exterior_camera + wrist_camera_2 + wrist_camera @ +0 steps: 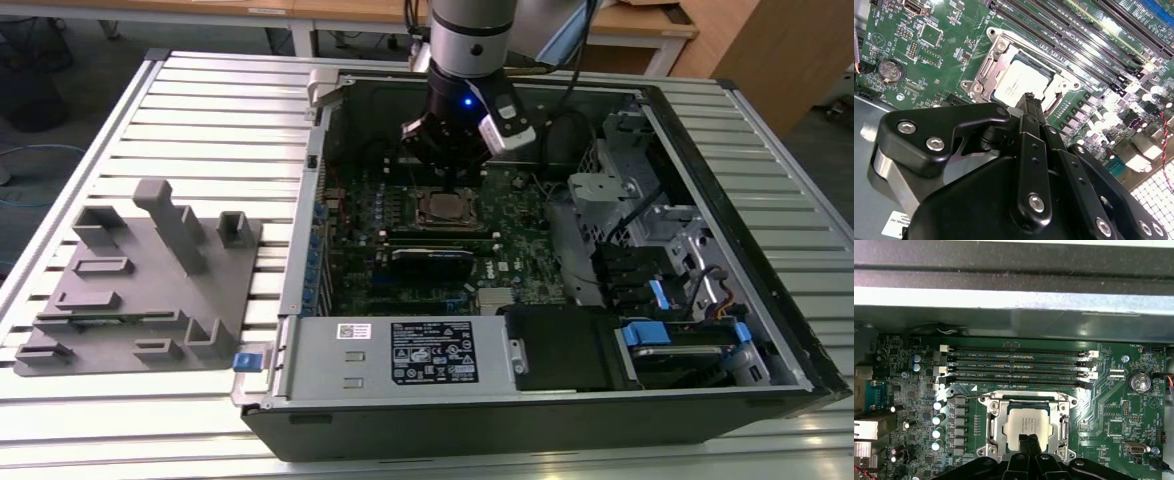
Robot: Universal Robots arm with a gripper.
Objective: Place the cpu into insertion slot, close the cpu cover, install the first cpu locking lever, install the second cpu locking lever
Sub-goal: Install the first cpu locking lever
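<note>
Slatted table (200,110): computer case (534,430), grey fixture (147,290).

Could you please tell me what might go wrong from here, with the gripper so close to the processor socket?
1. The shut black gripper hangs just over the edge of the silver-grey square cpu, which lies inside the thin silvery metal cpu cover. A misjudged push could scrape the chip or skew the frame.
2. A row of small silver cylindrical capacitors stands beside the socket, so a sideways sweep might strike them.
</note>
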